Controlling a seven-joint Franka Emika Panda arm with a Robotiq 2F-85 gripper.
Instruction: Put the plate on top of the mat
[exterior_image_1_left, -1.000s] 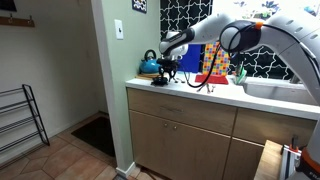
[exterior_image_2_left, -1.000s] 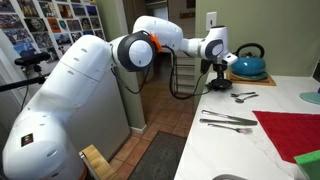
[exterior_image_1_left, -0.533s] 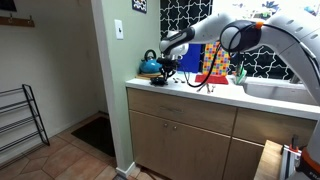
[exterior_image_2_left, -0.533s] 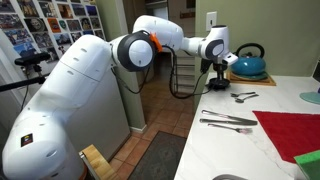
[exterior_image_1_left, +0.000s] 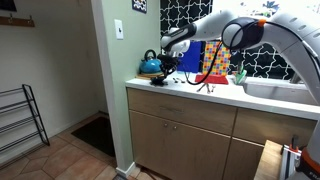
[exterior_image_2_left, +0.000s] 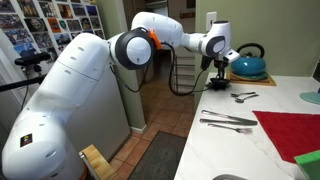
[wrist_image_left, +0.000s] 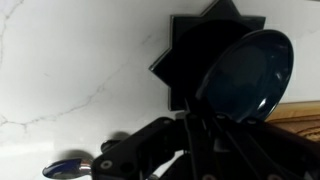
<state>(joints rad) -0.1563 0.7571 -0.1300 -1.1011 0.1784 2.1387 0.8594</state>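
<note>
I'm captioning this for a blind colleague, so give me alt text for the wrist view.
A round dark blue dish overlaps a black star-shaped trivet on a white marbled counter. The dark gripper sits at the bottom edge, with a shiny spoon at bottom left.

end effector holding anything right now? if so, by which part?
Most likely the plate, pinched at the rim edge nearest the end effector. In the wrist view the contact itself is dark, so it's not certain.

I have lifted the black two-finger gripper (exterior_image_2_left: 220, 72) slightly above the far end of the white counter (exterior_image_2_left: 235, 140); its wrist now sits a touch higher.
</note>
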